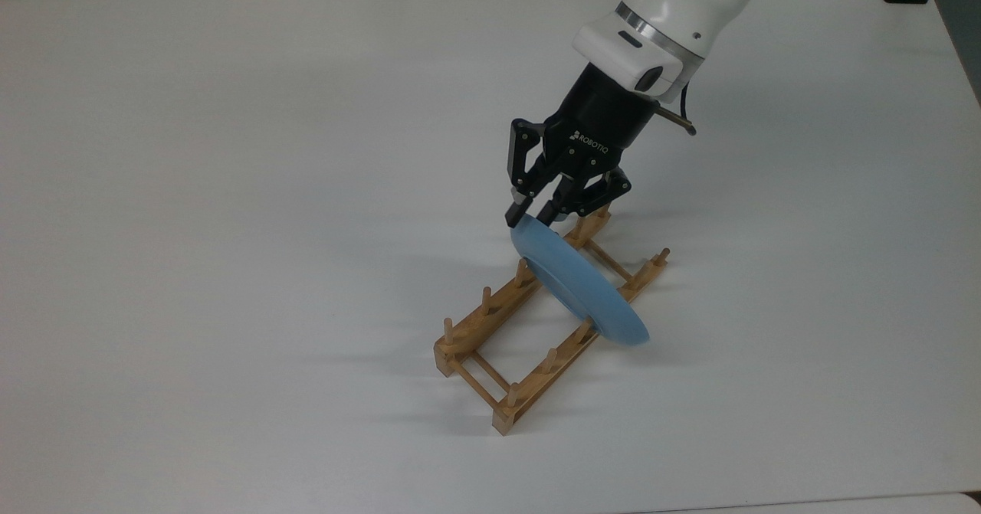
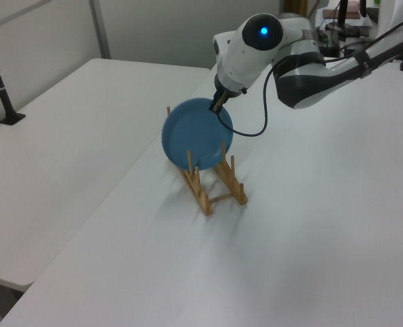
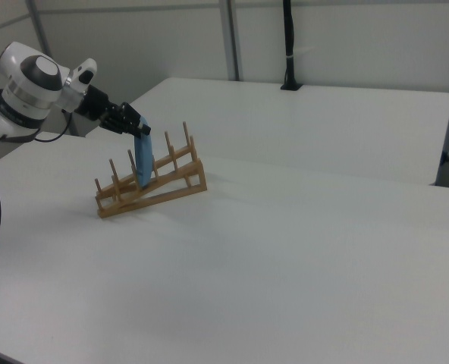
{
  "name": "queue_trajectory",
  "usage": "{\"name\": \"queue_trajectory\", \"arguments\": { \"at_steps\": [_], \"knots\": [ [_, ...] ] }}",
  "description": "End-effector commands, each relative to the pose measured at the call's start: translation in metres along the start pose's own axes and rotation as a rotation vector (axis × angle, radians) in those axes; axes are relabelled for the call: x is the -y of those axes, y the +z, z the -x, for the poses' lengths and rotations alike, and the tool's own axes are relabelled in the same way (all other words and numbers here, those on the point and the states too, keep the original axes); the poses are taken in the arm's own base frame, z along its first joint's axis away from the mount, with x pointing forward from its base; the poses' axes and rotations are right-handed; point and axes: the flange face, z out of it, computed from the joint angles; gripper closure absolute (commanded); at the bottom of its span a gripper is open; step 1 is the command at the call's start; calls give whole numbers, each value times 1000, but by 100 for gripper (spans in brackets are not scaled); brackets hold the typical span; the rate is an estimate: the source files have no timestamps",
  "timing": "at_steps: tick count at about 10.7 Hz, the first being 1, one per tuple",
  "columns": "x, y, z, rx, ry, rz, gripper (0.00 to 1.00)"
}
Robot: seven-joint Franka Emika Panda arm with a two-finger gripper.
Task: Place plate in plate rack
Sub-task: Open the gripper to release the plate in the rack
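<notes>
A: Where does the top view look from?
B: High up, tipped down at the bench (image 1: 230, 192), quite near.
A: And the left view and right view?
B: Each stands farther back, off opposite sides, looking across and down. All three share the plate rack (image 1: 529, 322) (image 2: 212, 180) (image 3: 152, 182) mid-bench.

Even, bright overhead light washes my white table (image 1: 230, 192); soft faint shadows spread from the plate rack (image 1: 529, 330) toward nine o'clock in the top view; mild glare; my end effector (image 1: 530, 214) looks slightly soft.
</notes>
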Motion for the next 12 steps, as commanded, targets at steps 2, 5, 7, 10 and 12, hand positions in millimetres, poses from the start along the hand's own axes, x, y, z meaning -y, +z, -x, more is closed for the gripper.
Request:
{"name": "queue_trajectory", "arguments": {
  "at_steps": [2,5,7,10,12],
  "knots": [
    [-10,-21,-8,-24,53,-20,0],
    [-34,-46,-16,41,95,-146,0],
    [-62,-53,-16,129,46,-212,0],
    [-131,-48,-13,271,10,-316,0],
    [-184,-41,-1,384,-18,-390,0]
  ]
}}
